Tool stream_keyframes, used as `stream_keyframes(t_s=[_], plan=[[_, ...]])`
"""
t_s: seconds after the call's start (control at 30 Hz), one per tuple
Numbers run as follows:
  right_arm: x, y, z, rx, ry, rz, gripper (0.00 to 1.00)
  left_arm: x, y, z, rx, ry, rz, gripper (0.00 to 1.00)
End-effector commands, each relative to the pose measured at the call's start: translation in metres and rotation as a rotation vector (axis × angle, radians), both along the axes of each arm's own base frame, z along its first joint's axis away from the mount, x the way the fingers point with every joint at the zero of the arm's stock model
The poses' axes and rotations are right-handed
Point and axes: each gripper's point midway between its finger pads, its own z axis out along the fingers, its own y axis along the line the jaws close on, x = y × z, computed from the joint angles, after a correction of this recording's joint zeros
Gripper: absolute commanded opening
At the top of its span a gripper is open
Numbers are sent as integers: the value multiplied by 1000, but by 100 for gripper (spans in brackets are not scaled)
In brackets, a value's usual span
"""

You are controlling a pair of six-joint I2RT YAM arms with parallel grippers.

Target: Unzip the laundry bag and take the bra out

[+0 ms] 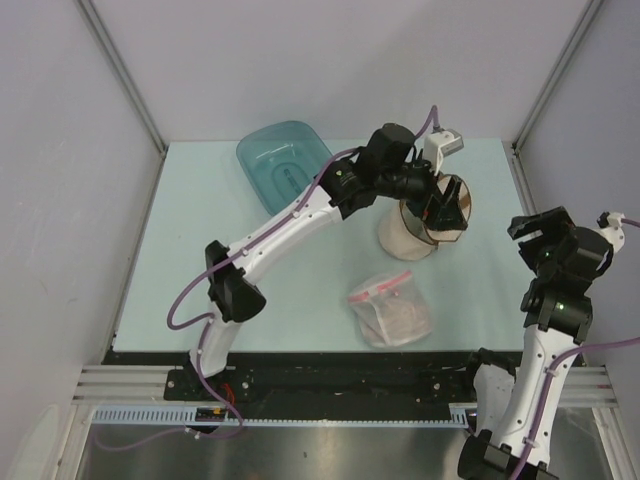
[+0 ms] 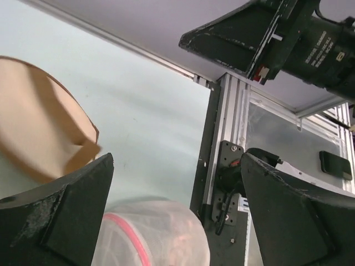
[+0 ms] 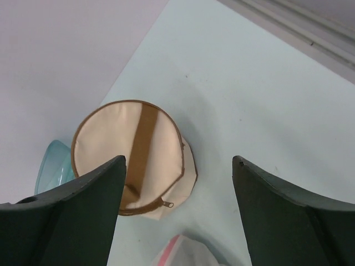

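The laundry bag (image 1: 408,238) is a round beige case with a brown rim, standing mid-right on the table. In the right wrist view it (image 3: 111,145) shows a brown strap (image 3: 141,144) across its round face and a small zip pull (image 3: 167,204) at its lower edge. My left gripper (image 1: 432,208) is open high above the bag. In the left wrist view the gripper (image 2: 177,160) holds nothing, and beige fabric (image 2: 39,133) shows beyond its left finger. My right gripper (image 1: 540,225) is open, raised to the right of the bag, and is empty in its own view (image 3: 178,160). The bra is hidden.
A clear plastic bag with a pink zip strip (image 1: 390,308) lies in front of the laundry bag; it also shows in the left wrist view (image 2: 150,233) and the right wrist view (image 3: 186,255). A teal tub (image 1: 282,160) sits at the back left. The table's metal rail (image 2: 222,138) runs along the near edge.
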Motion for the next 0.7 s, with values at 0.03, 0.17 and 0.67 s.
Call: stream_keyframes(t_s=[0.03,0.17,0.67], plan=[[10,15,4,30,-18,106,81,23,32,27,-79,-28,5,100],[18,29,-1,44,-6,200,82,77,64,-6,-11,81,256,100],[37,94,-31,-184,195,403,84,163,120,-123,-31,573,524,95]])
